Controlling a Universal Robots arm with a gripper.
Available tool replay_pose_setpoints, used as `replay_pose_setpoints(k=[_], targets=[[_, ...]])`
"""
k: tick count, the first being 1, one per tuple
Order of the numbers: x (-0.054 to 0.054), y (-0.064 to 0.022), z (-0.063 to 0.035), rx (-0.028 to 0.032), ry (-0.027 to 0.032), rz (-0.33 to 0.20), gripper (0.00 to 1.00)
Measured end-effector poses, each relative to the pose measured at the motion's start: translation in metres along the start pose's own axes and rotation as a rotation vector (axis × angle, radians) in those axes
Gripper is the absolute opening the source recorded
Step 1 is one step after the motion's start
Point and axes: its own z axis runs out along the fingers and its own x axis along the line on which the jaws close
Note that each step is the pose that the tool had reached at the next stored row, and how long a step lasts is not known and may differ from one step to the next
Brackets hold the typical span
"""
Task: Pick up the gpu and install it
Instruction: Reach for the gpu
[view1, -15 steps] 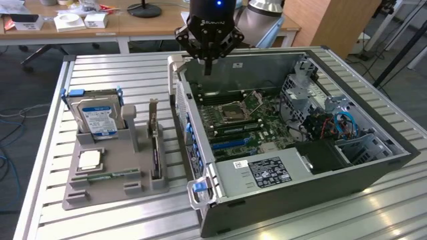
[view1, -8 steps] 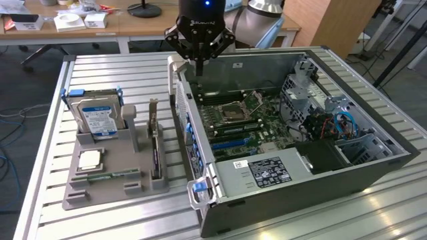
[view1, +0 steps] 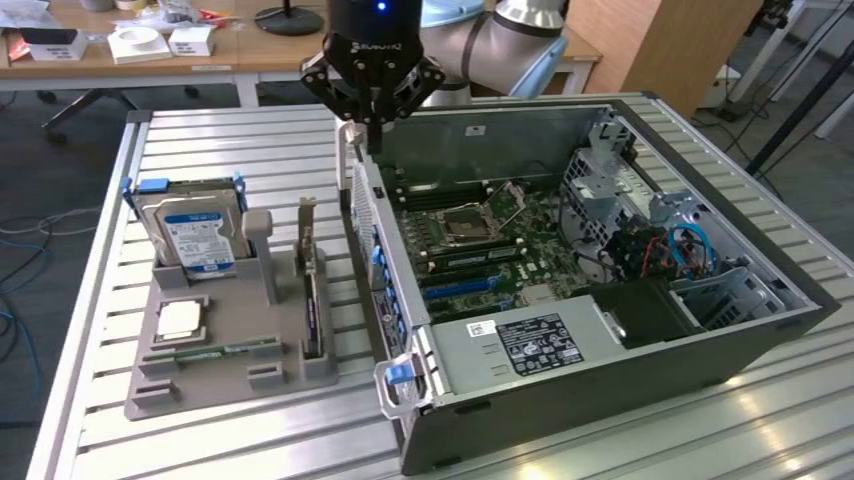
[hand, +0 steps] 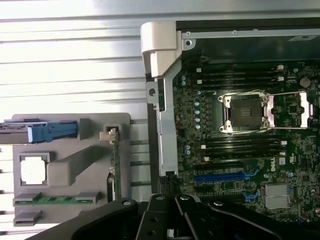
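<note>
Jaws of the gripper (view1: 374, 126) are clenched on nothing, poised over the open computer case's (view1: 601, 400) wall on the tray side; in the wrist view their dark linkage is partly cut off. The gpu (view1: 311, 300) stands on edge in a slot along the gray holder tray's (view1: 200, 392) case-side edge, its lower edge hidden. The tray lies near the slatted surface's (view1: 240, 140) edge on the exterior view's left.

On the counter (view1: 240, 140), a holder (view1: 214, 385) lies to the exterior view's left of the case (view1: 601, 400); gpu (view1: 311, 300) and drive (view1: 196, 235) stand in it.
</note>
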Motion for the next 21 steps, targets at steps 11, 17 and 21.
replay_pose_setpoints(k=[11, 17, 21], targets=[[0.033, -0.0025, -0.0001, 0.0, 0.0, 0.0, 0.1], [0.05, -0.0038, 0.0, -0.0001, -0.0001, 0.0, 0.1], [0.058, -0.0044, -0.0001, 0.0001, 0.0, 0.0, 0.1]])
